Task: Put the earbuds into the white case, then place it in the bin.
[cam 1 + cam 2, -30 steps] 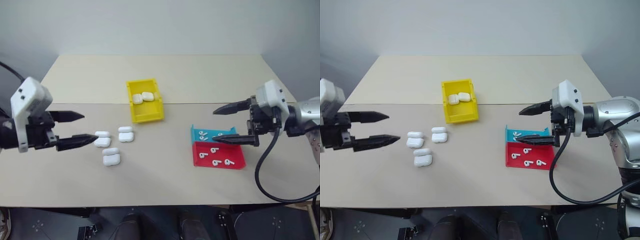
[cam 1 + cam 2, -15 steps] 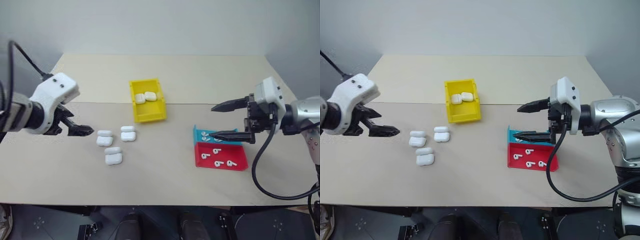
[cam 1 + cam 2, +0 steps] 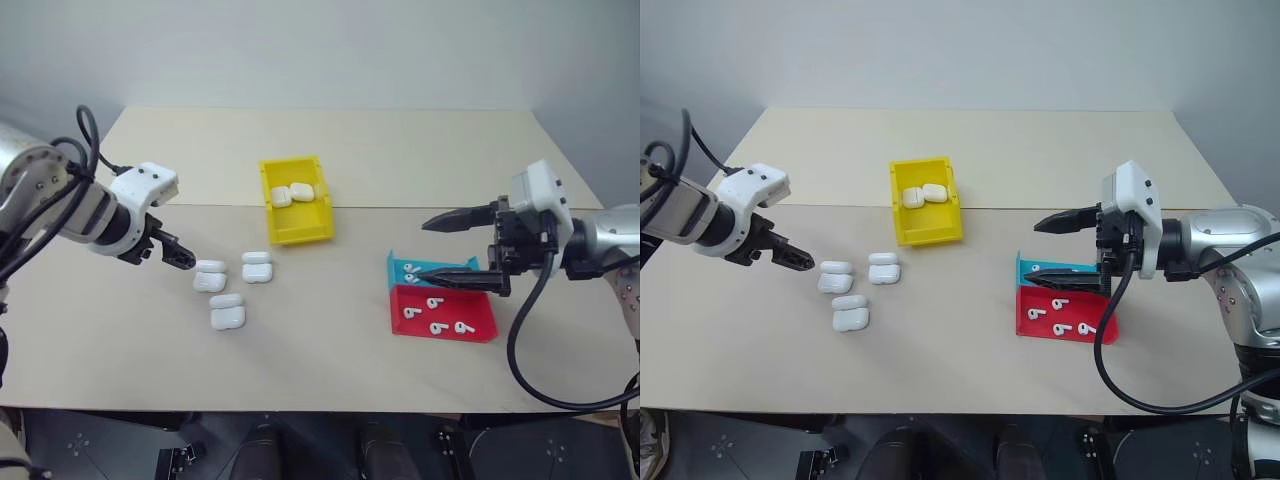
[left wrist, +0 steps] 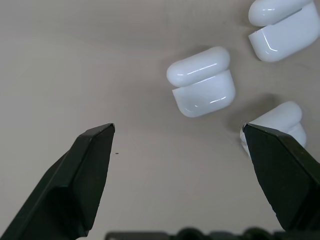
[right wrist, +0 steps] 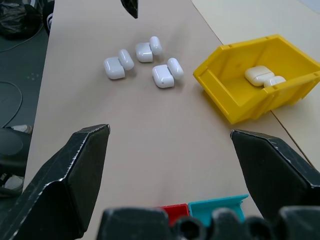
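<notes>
Three white cases lie in a cluster left of the table's middle; the nearest to my left gripper is case, each showing a lid part and a body part. My left gripper stands open just left of that case, tilted down over the table and holding nothing. The yellow bin sits behind the cluster with two more cases inside. Tiny white earbuds lie in the red tray and the blue tray. My right gripper hangs open over the blue tray, holding nothing.
The red tray and the blue tray stand one behind the other at the right. A seam runs across the tabletop behind the cluster. Bare table lies between the cases and the trays.
My left arm has swung in from the left edge toward the cases, and its gripper has tipped downward. The right gripper has stayed over the trays.
</notes>
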{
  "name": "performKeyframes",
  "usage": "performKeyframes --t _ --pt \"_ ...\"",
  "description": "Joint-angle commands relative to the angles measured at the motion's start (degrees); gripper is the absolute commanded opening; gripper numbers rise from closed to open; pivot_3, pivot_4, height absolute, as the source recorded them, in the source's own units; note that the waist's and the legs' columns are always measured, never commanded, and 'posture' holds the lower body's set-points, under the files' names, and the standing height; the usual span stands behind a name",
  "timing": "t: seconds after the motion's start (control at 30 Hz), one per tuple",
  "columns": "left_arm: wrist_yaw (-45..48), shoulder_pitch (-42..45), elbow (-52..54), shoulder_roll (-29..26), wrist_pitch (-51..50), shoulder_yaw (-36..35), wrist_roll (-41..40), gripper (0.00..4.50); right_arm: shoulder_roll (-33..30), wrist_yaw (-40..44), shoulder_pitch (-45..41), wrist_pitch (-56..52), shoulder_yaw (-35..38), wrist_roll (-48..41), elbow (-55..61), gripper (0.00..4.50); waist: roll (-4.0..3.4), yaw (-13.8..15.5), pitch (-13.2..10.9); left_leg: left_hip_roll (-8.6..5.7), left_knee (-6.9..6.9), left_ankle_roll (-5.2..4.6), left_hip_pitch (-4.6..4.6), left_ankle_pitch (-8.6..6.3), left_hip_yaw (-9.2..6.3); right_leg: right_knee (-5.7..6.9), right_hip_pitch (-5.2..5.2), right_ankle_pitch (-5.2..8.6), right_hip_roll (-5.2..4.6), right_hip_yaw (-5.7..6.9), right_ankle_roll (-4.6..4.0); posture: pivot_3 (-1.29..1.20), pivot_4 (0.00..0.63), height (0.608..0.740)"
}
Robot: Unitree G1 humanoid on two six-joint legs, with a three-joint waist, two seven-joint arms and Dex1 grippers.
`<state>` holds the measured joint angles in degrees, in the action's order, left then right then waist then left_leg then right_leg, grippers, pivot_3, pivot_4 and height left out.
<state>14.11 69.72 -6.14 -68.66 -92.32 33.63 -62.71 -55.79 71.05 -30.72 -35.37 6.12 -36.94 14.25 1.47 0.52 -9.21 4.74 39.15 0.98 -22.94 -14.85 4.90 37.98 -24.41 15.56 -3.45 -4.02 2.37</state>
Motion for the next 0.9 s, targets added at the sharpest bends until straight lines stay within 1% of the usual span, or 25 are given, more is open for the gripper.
performKeyframes --t 0.03,0.2,0.33,0.5,0.63,0.7,0.9 --pt "-5.74 1.51 -2.33 0.19 -0.18 1.23 -5.15 4.45 -1.22 0.1 -0.72 -0.4 2.18 -1.25 1.57 4.5 0.0 0.02 0.0 0.0 0.02 0.0 0.0 0.0 0.0 0.01 0.0 0.0 0.0 0.0 0.0 0.0 0.15 0.74" --pt "-14.62 0.34 -4.53 3.54 -0.18 1.01 -11.45 4.45 -1.21 0.06 -1.04 -0.44 1.72 -1.41 1.62 4.5 0.0 0.13 0.0 -0.01 0.06 0.0 0.0 0.0 -0.01 0.01 0.03 0.0 -0.01 0.0 0.0 0.0 0.15 0.74" --pt "-21.1 0.35 -8.93 6.77 -0.18 0.72 -14.9 4.45 -1.23 0.35 -1.64 -0.49 1.46 -1.43 1.31 4.5 0.01 0.15 0.0 -0.01 0.06 0.01 -0.02 0.0 -0.02 0.01 0.03 0.0 -0.01 0.01 0.0 0.0 0.15 0.74" --pt "-28.34 -0.1 -12.08 8.99 -0.18 0.79 -18.24 4.45 -1.13 0.37 -1.82 -0.62 1.35 -1.46 1.37 4.5 0.01 -0.06 0.0 -0.01 0.06 0.02 -0.01 0.01 -0.02 0.01 0.03 0.0 -0.01 0.01 0.0 0.0 0.15 0.74" --pt "-32.09 -1.16 -12.31 10.04 -0.18 0.52 -20.12 4.45 -0.89 0.11 -1.86 -0.71 1.24 -1.5 1.6 4.5 0.01 -0.02 0.0 -0.01 0.06 0.02 -0.01 0.01 -0.02 0.01 0.03 -0.01 -0.01 0.0 0.0 0.0 0.15 0.74" --pt "-33.99 -1.41 -14.16 11.29 -0.18 -0.11 -21.07 4.45 -0.84 0.06 -1.99 -0.75 1.21 -1.54 1.55 4.5 0.01 0.06 0.0 -0.01 0.06 0.04 -0.01 0.02 -0.02 0.01 0.03 -0.01 -0.02 0.01 0.0 0.0 0.15 0.74" --pt "-38.73 -2.88 -17.09 14.5 -0.18 -2.65 -21.42 4.45 -0.76 0.09 -2.45 -0.84 1.08 -1.6 1.35 4.5 0.01 0.11 0.0 -0.02 0.07 0.06 -0.01 0.03 -0.02 0.01 0.04 -0.01 -0.02 0.01 0.01 0.0 0.15 0.74"
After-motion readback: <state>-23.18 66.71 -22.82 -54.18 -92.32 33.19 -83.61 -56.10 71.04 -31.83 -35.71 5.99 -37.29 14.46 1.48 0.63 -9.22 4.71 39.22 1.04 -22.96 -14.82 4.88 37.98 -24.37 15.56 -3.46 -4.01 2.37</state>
